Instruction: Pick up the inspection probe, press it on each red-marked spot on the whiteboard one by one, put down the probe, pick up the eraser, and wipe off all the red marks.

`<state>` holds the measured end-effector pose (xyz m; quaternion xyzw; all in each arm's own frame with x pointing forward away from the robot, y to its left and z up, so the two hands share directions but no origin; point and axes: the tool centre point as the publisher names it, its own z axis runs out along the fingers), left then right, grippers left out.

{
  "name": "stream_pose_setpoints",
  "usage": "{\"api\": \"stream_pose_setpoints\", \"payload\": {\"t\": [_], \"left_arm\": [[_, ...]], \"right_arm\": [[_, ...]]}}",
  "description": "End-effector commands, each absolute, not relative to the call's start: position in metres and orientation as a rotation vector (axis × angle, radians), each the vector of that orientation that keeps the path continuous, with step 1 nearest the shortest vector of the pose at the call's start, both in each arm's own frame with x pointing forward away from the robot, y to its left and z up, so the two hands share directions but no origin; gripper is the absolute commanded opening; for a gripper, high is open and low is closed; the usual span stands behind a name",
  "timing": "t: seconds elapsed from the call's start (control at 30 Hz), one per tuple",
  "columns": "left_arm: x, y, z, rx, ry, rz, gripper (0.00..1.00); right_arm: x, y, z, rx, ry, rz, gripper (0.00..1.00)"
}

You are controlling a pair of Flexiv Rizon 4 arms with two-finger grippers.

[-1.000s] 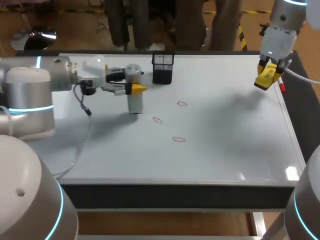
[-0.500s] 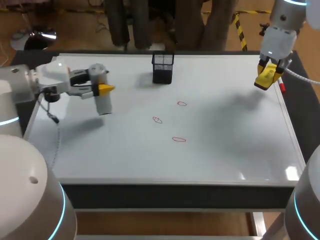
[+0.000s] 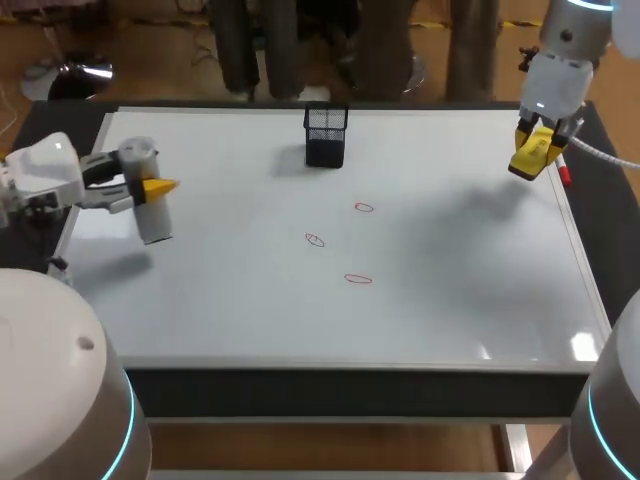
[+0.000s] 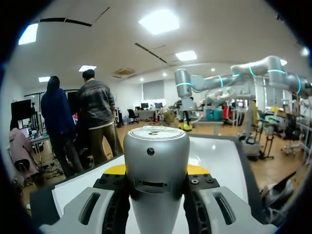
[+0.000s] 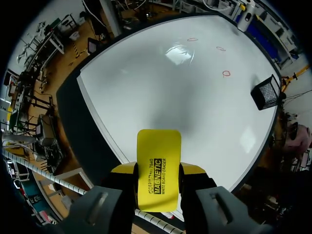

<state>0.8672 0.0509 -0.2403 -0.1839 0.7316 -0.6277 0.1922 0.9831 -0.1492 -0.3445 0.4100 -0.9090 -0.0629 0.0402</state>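
Left gripper (image 3: 148, 186) clamps the inspection probe (image 3: 152, 222) over the whiteboard's (image 3: 450, 300) left edge. It looks smooth, rigid and slippery, so grip mid-body. Right gripper (image 3: 533, 152) pinches the light eraser (image 5: 158, 170) above the far right corner.

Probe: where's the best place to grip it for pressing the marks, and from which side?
Grip the probe round its grey upper body, just under the cap, coming in level from the side, as the left hand holds it. It is a near-upright cylinder, so fingers close on opposite sides and the lower end stays free for the whiteboard.
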Motion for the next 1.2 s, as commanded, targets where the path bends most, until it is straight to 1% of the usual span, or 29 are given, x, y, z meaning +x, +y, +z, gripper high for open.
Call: {"api": "stream_pose_setpoints", "payload": {"t": [0.03, 0.27, 1.0, 1.2], "left_arm": [[0.852, 0.065, -0.237, -0.564, 2.010, -1.726, 0.00], [0.848, 0.078, -0.238, -0.586, 1.989, -1.703, 0.00], [0.848, 0.078, -0.238, -0.586, 1.989, -1.703, 0.00], [0.848, 0.078, -0.238, -0.586, 1.989, -1.703, 0.00]], "right_arm": [[0.983, -0.150, -0.344, 1.259, -2.782, -0.190, 0.00], [0.983, -0.150, -0.344, 1.259, -2.782, -0.190, 0.00], [0.983, -0.150, -0.344, 1.259, -2.782, -0.190, 0.00], [0.970, -0.127, -0.336, 1.350, -2.685, -0.067, 0.00]]}}
